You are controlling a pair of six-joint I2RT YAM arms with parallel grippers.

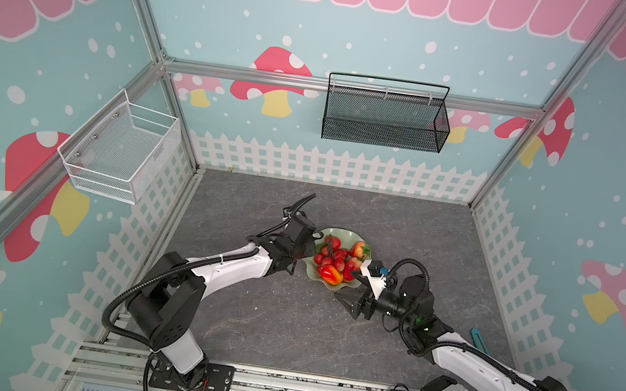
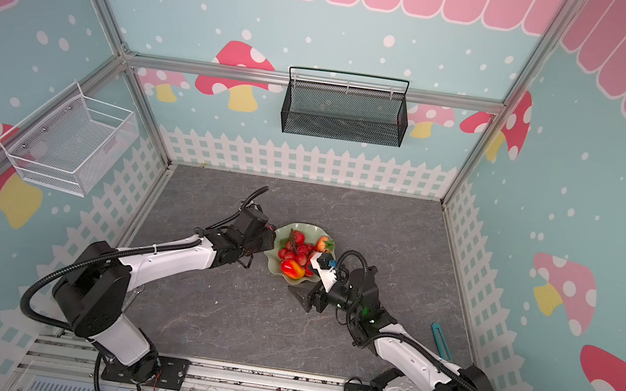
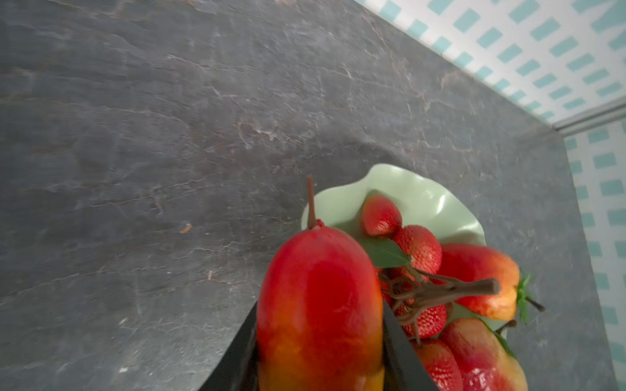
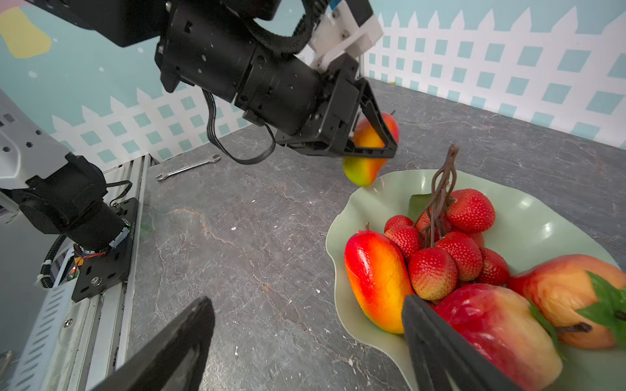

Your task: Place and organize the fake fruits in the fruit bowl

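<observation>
Mango clamped in left pincer, wrist views only

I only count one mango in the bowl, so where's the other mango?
The other mango is clamped in the left tool, raised at the rim of the green bowl on the left arm's side, as the right wrist view shows.

Dark grey marbled bench under the fingers. Well beyond them, teal mushroom-printed walls with a white picket fence; a black mesh basket hangs there, a white wire basket to their left.
</observation>
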